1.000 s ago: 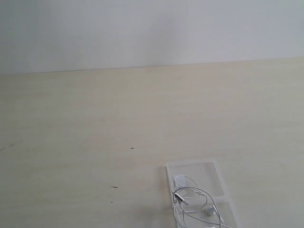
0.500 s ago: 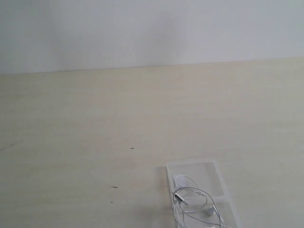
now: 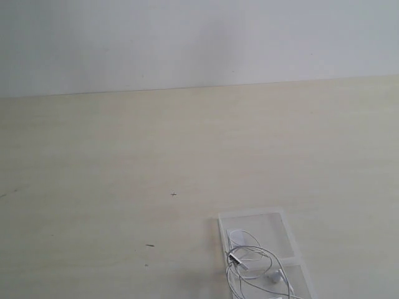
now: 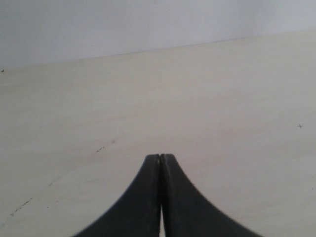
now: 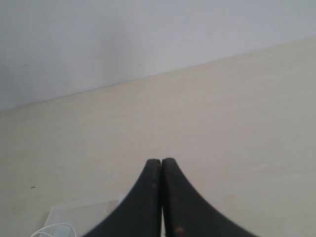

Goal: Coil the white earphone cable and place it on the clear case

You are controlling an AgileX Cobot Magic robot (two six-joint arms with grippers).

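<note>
So, the thing that matters here is which side the stuff sits on. The clear case [image 3: 274, 225] lies flat on the table [image 3: 124, 156] at the lower right of the exterior view, on the right arm's side. Its long axis runs away from the camera with a slight tilt, and the near half is cut off by the frame edge. The white earphone cable [image 3: 255, 265] rests in loose loops on top of it, mostly over the hinge area and the near half. I can't tell if one loop spills past the case's edge.

The right gripper [image 5: 161, 160] has its jaws pressed together with nothing between them. Its wrist view catches a corner of the case [image 5: 84, 212] and a sliver of cable [image 5: 49, 229] off to one side of the jaws, not straight ahead. The left gripper [image 4: 161, 157] is closed and empty too, and its camera only sees bare table.

My read: the right arm is clearly nearer, so any tidying of the loops falls to it, and it'd have to swing sideways toward the case first.
</note>
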